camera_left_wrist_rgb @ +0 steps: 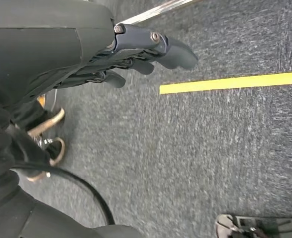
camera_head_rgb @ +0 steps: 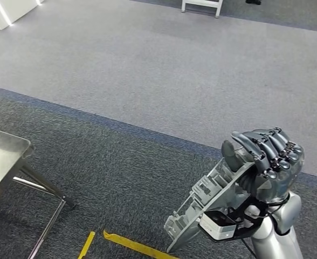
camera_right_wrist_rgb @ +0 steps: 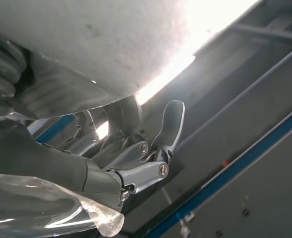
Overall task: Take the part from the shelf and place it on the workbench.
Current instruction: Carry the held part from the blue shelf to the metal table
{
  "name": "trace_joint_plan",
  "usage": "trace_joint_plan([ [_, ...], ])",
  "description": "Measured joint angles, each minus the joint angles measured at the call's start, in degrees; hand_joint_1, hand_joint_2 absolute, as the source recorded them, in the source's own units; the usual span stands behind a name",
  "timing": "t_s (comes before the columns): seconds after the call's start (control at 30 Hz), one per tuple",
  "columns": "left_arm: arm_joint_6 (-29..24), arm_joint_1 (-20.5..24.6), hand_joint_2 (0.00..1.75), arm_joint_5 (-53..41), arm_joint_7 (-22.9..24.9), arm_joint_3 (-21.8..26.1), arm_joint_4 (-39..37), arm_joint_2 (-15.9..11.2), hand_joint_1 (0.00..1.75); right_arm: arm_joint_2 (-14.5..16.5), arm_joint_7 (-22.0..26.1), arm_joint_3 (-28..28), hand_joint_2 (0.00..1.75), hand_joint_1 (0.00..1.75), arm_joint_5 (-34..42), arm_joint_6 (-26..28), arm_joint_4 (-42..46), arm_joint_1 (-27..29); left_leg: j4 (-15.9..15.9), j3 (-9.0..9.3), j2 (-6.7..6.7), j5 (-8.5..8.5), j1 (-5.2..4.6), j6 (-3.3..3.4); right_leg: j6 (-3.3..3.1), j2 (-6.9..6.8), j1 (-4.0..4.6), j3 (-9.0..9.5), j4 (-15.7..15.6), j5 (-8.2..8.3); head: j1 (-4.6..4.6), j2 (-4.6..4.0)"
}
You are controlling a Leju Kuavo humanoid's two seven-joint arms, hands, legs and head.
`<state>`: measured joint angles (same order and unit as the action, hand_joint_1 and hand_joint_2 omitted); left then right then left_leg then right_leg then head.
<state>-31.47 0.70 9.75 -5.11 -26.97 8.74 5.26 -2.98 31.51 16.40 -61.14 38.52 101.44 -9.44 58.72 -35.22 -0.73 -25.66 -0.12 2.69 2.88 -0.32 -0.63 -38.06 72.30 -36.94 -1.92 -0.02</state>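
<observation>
Right hand (camera_head_rgb: 267, 162) grips the part (camera_head_rgb: 207, 202), whose lower edge is just inside the picture.

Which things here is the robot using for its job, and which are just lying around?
For the job:
- grey ribbed plastic part, held in the right hand
- shiny metal workbench, where it goes

Just there:
- yellow tape strips on the dark carpet
- white table legs far off
- left hand, hanging, holding nothing

Grey carpet floor (camera_head_rgb: 157, 59) runs into a darker carpet band nearer the camera. Yellow tape (camera_head_rgb: 134, 245) lies in strips on the dark carpet. White furniture legs (camera_head_rgb: 201, 5) stand at the far edge of the floor.
</observation>
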Motion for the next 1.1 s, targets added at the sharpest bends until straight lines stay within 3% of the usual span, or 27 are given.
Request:
trace_joint_plan([
  [0.03,0.00,0.01,1.75,0.00,0.00,0.00,0.00,0.01,0.00,-0.08,0.01,-0.07,1.75,1.75,0.00,0.00,0.00,0.26,0.02,0.04,-0.85,-0.01,-0.07,0.04,-0.07,0.15,0.02,-1.52,2.17,-0.12,0.02,0.00],
  [0.07,0.00,-0.01,1.75,-0.01,-0.01,0.00,0.00,-0.01,0.00,-0.12,0.02,-0.12,1.75,1.75,-0.01,0.00,0.00,0.41,0.03,0.11,-1.69,-0.02,-0.15,0.05,-0.20,0.23,0.03,-2.01,2.12,0.92,0.02,-0.01],
  [0.13,0.00,-0.02,1.75,-0.09,-0.14,-0.03,0.00,-0.03,0.00,-0.21,0.12,-0.21,1.75,1.75,0.16,0.01,0.08,0.55,0.05,0.33,-3.37,-0.05,-0.21,0.01,-0.66,1.26,0.01,0.11,-4.20,5.60,0.02,-0.01],
  [0.17,-0.01,0.00,1.75,-0.22,-0.34,-0.06,0.00,-0.02,0.00,-0.27,0.23,-0.28,1.75,1.75,0.34,0.02,0.16,0.65,0.08,0.37,-4.13,-0.07,-0.23,-0.06,-0.95,2.74,-0.05,1.83,-8.16,7.51,-0.01,-0.01],
  [0.23,-0.14,0.16,1.75,-0.55,-1.06,-0.15,0.00,0.02,0.00,-0.43,0.56,-0.67,1.75,1.75,0.90,0.02,0.56,1.19,0.23,0.06,-5.55,-0.02,-0.06,-0.48,-1.27,5.20,-0.13,4.32,-13.43,9.12,-0.04,0.00],
  [0.27,-0.25,0.18,1.75,-0.69,-1.49,-0.18,0.00,0.03,0.00,-0.49,0.79,-0.95,1.75,1.75,1.15,0.02,0.80,1.53,0.24,-0.17,-6.23,0.07,0.12,-0.85,-1.39,5.60,-0.09,4.78,-14.07,8.88,-0.03,0.01],
  [0.33,-0.45,0.14,1.75,-0.84,-2.08,-0.21,0.00,-0.03,0.00,-0.54,1.27,-1.43,1.75,1.75,1.52,0.02,1.35,2.06,0.27,-0.42,-7.12,0.13,0.33,-1.63,-1.68,4.38,-0.05,5.28,-14.63,8.97,-0.04,0.00],
  [0.4,-0.51,0.17,1.75,-0.97,-2.26,-0.24,0.00,-0.11,0.00,-0.56,1.57,-1.74,1.75,1.75,1.74,0.02,1.82,2.46,2.21,-1.15,-4.96,-1.30,0.08,-2.22,-2.17,2.74,-0.26,5.94,-15.30,9.11,-0.28,-0.01],
  [0.47,-0.42,0.40,1.75,-1.11,-2.12,-0.31,0.00,-0.13,0.00,-0.56,1.76,-2.07,1.75,1.75,1.99,0.02,2.09,2.97,8.11,-3.75,-1.59,-4.52,0.06,-2.70,-2.57,0.94,-0.23,6.43,-15.57,8.98,-0.51,-0.01],
  [0.53,-0.10,0.55,1.75,-1.19,-1.55,-0.48,0.00,-0.13,0.00,-0.61,1.85,-2.32,1.75,1.75,2.98,0.02,2.16,3.43,14.04,-6.49,-0.28,-6.70,0.38,-3.17,-2.72,-0.90,-0.13,6.64,-15.53,8.71,-0.55,-0.01],
  [0.57,0.10,0.52,1.75,-1.20,-1.11,-0.56,0.00,-0.13,0.00,-0.64,1.85,-2.35,1.75,1.75,3.82,0.02,2.17,3.59,14.70,-6.75,0.01,-6.40,0.53,-3.34,-2.69,-1.72,-0.12,6.74,-15.51,8.56,-0.55,-0.01],
  [0.6,0.27,0.47,1.75,-1.21,-0.67,-0.63,0.00,-0.13,0.00,-0.68,1.85,-2.37,1.75,1.75,4.72,0.02,2.22,3.69,13.30,-6.00,0.32,-5.13,0.65,-3.44,-2.60,-2.47,-0.12,6.88,-15.48,8.41,-0.56,-0.01],
  [0.63,0.39,0.43,1.75,-1.24,-0.29,-0.67,0.00,-0.14,0.00,-0.75,1.85,-2.37,1.75,1.75,5.58,0.02,2.33,3.74,9.96,-4.27,1.05,-3.14,0.70,-3.43,-2.44,-3.16,-0.12,7.09,-15.45,8.22,-0.57,-0.01],
  [0.7,0.51,0.52,1.75,-1.34,0.01,-0.77,0.00,-0.14,0.00,-0.99,1.85,-2.37,1.75,1.75,6.77,0.02,2.65,3.76,3.03,-0.77,3.62,-0.62,0.29,-3.05,-1.95,-4.38,0.10,7.44,-15.30,7.77,-0.56,-0.01],
  [0.77,0.61,0.69,1.75,-1.55,0.04,-1.03,0.00,-0.13,0.00,-1.38,1.76,-2.31,1.75,1.75,7.51,0.02,2.89,3.67,0.27,0.39,4.90,-0.44,-0.21,-2.33,-1.40,-5.58,0.44,7.64,-15.22,7.41,-0.53,0.00],
  [0.83,0.69,0.67,1.75,-1.83,0.04,-1.36,0.00,-0.15,0.00,-1.72,1.44,-2.12,1.75,1.75,7.98,0.02,2.95,3.33,-0.04,0.30,3.74,-0.36,-0.23,-1.55,-0.84,-6.59,0.46,7.83,-15.27,7.07,-0.53,0.01],
  [0.9,0.69,0.63,1.75,-2.00,0.03,-1.56,0.00,-0.22,0.00,-2.14,1.05,-1.92,1.75,1.75,8.24,0.02,2.96,2.80,-0.41,0.50,2.46,-0.15,0.01,-0.88,-0.25,-4.68,0.16,7.24,-13.73,5.72,-0.38,0.01],
  [0.97,0.69,0.82,1.75,-2.09,0.02,-1.69,0.00,-0.25,0.00,-2.63,0.86,-1.74,1.75,1.75,8.41,0.02,2.95,2.57,-0.58,0.59,1.14,-0.02,0.20,-0.38,0.11,-1.35,-0.07,4.39,-7.83,2.72,-0.10,0.01],
  [1.03,0.68,1.00,1.75,-2.16,0.01,-1.92,0.00,-0.20,0.00,-2.95,0.83,-1.50,1.75,1.75,8.63,0.02,2.87,2.59,-0.55,0.57,-0.42,-0.02,0.21,-0.15,0.24,-0.14,-0.09,0.60,-0.95,0.42,0.01,0.01],
  [1.07,0.67,1.00,1.75,-2.19,-0.01,-2.01,0.00,-0.21,0.00,-3.07,0.83,-1.33,1.75,1.75,8.81,0.02,2.78,2.49,-0.53,0.59,-1.23,-0.02,0.20,-0.15,0.24,0.01,-0.09,-0.48,0.46,0.58,0.05,0.00],
  [1.1,0.65,0.97,1.75,-2.20,-0.02,-2.08,0.00,-0.26,0.00,-3.15,0.82,-1.15,1.75,1.75,8.98,0.02,2.65,2.26,-0.49,0.63,-2.06,-0.03,0.22,-0.16,0.20,0.13,-0.11,-0.49,-0.35,1.88,0.04,0.00],
])
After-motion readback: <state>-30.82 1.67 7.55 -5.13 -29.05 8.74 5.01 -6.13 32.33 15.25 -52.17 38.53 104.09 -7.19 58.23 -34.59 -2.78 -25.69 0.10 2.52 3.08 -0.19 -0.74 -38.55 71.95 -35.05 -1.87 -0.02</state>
